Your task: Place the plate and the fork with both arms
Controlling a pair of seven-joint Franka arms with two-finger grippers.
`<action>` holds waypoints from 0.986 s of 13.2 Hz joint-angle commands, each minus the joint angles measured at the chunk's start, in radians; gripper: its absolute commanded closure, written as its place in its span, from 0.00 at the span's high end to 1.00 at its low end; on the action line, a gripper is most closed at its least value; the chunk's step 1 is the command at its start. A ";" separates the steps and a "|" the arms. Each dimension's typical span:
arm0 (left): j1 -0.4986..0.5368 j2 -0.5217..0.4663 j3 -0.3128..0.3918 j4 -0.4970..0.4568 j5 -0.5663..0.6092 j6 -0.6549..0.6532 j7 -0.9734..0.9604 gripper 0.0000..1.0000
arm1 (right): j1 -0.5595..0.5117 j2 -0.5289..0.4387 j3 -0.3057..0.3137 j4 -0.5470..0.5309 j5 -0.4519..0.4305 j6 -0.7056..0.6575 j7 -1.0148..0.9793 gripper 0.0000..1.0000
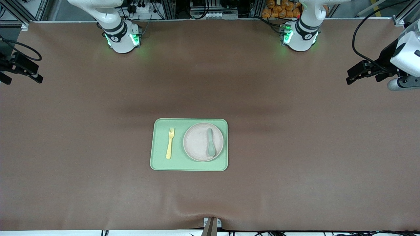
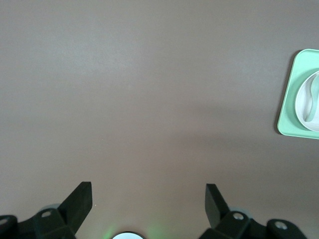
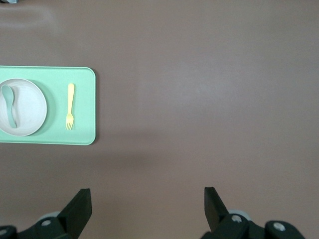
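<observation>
The off-white plate (image 1: 198, 144) lies on the light-green tray (image 1: 160, 164) in the middle of the table, at the tray's end toward the left arm. The pale-yellow fork (image 1: 170, 143) lies on the tray beside the plate, toward the right arm's end. My left gripper (image 1: 352, 76) is open and empty over bare table at the left arm's end (image 2: 148, 191). My right gripper (image 1: 32, 73) is open and empty over bare table at the right arm's end (image 3: 148, 195). The right wrist view shows the plate (image 3: 30, 107) and the fork (image 3: 70, 106). The left wrist view shows only part of the plate (image 2: 303, 102).
A grey-green spoon (image 1: 210, 142) lies on the plate. The brown table mat (image 1: 295, 147) surrounds the tray. Both arm bases stand along the table's edge farthest from the front camera.
</observation>
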 commanded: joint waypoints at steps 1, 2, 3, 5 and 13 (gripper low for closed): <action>0.004 -0.024 0.000 -0.008 -0.011 0.000 0.000 1.00 | 0.009 -0.012 -0.012 0.008 -0.012 -0.034 -0.016 1.00; 0.006 -0.024 0.000 -0.008 -0.011 0.000 -0.002 1.00 | 0.006 -0.018 -0.010 -0.002 -0.012 -0.037 -0.016 1.00; 0.006 -0.024 0.000 -0.008 -0.011 0.000 -0.002 1.00 | 0.004 -0.030 -0.012 -0.021 -0.012 -0.037 -0.016 1.00; 0.004 -0.024 -0.001 -0.008 -0.011 0.000 -0.002 1.00 | 0.009 -0.099 -0.010 -0.110 -0.012 -0.005 -0.016 1.00; 0.004 -0.023 0.002 -0.005 -0.003 -0.003 -0.003 1.00 | 0.043 -0.055 -0.012 -0.045 -0.069 -0.002 -0.014 1.00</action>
